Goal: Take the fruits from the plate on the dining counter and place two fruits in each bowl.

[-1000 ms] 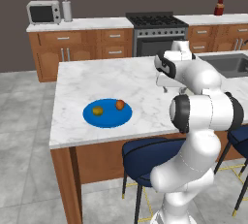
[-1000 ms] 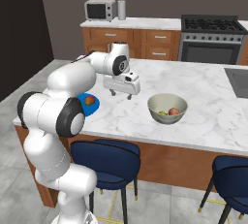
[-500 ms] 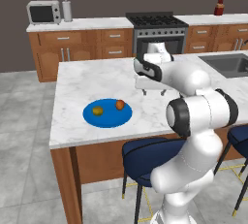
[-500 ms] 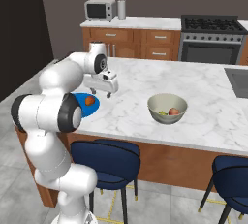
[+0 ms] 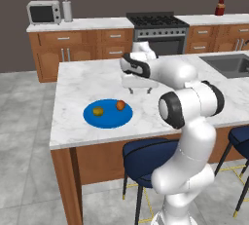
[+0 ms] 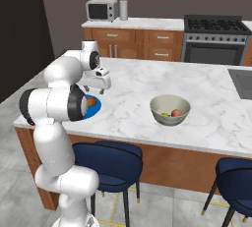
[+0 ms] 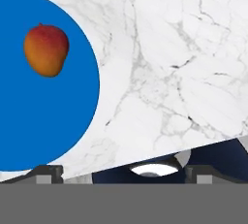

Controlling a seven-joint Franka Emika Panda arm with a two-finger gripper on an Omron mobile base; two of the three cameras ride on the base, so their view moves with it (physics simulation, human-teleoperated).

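Left of my gripper (image 5: 138, 90) sits the plate (image 5: 108, 114) with two fruits on it, the olive one (image 5: 98, 111) farther, the orange one (image 5: 120, 104) nearer. I hover over bare marble, jaws wide and empty. Right, the bowl (image 6: 170, 110) holds two. Risk: descending off-centre, I could nudge the orange fruit rolling.

Microwave (image 5: 44, 11) on rear cabinets, black stove (image 5: 156, 20), sink (image 5: 231, 64), blue stools (image 6: 107, 158) beside the wooden side

Veined marble counter (image 5: 87, 85), wooden sides (image 5: 63, 170)
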